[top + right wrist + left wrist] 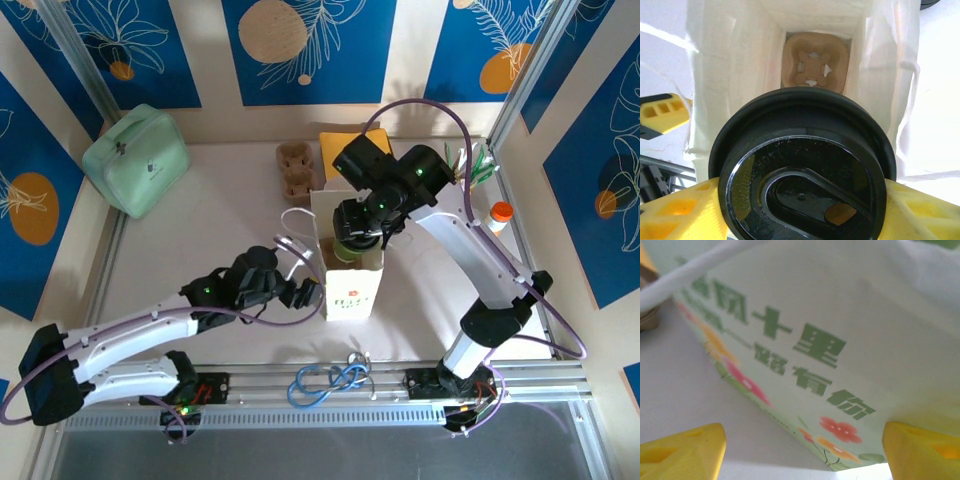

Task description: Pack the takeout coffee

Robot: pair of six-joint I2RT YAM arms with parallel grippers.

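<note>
Table [200,250] first, white, with a printed paper bag [352,292] standing open near its middle. The left gripper [306,293] sits at the bag's left side, its yellow fingers [682,450] spread wide and clamping nothing. The right gripper [802,210] hangs over the bag's mouth, closed around a coffee cup [352,250] with a black lid [802,165]. Down at the bag's bottom lies a cardboard cup carrier [814,62].

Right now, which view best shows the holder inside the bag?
Right wrist: it looks down the bag onto the cup holder. From above, the right gripper and cup cover the bag's mouth; left wrist faces its printed side.
</note>
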